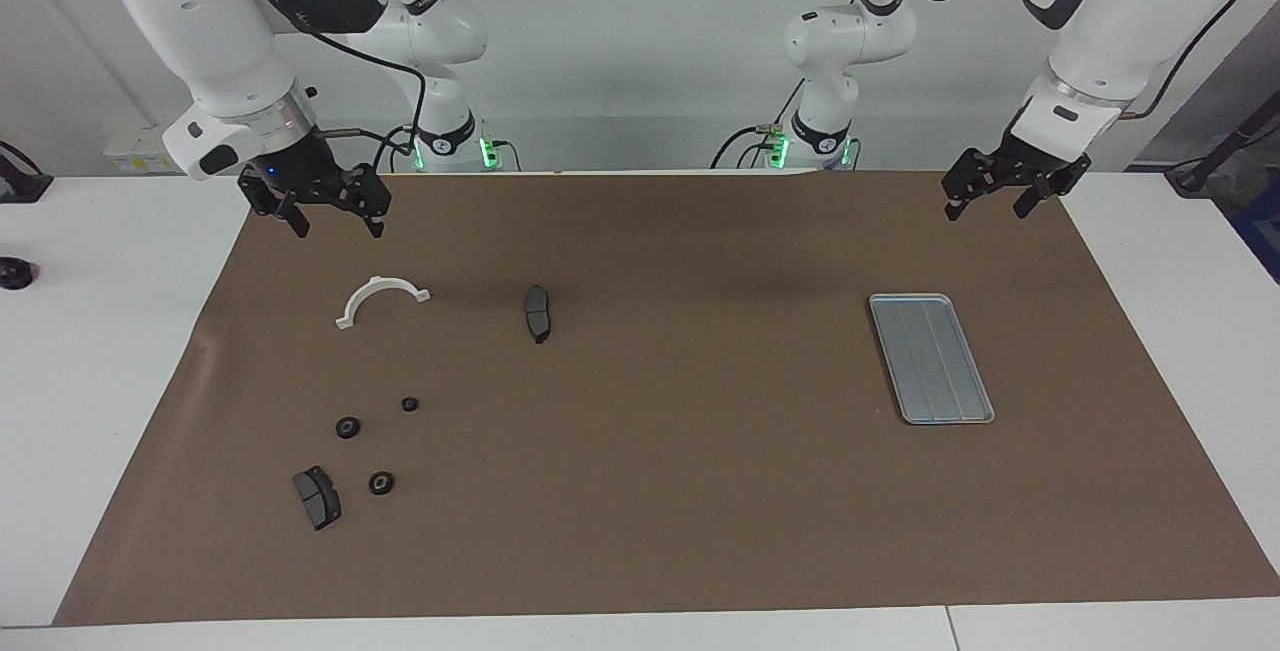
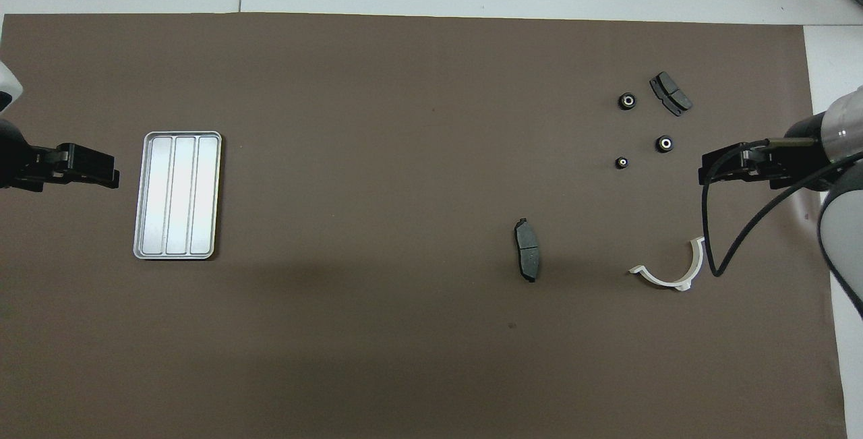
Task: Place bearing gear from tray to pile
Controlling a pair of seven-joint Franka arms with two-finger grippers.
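Lies flat on the brown mat toward the left arm's end of the table: the tray, silver-grey, ridged lengthwise, with nothing in it. Sits at the right arm's end: the pile, three small black gears loosely scattered, each apart from the others (centre holes show pale in the overhead view). Rests just beside the gear farthest from the robots, not touching it: a dark grey brake pad. Lies nearer to the robots than the gears and toward the middle of the mat: a second brake pad. Lies nearer to the robots than the gears, well apart from them: a white half-ring bracket, its open side turned away from the robots.

Hangs in the air over the mat's edge, farther from the robots than the bracket: the right gripper, fingers spread wide, holding nothing. Hangs raised over the mat at the left arm's end, level with the tray: the left gripper, fingers likewise spread wide and empty (waiting, with its arm drawn up).

Shows only at the view's edges from overhead: both grippers, the left one level with the tray's farther half, the right one just beside the gears
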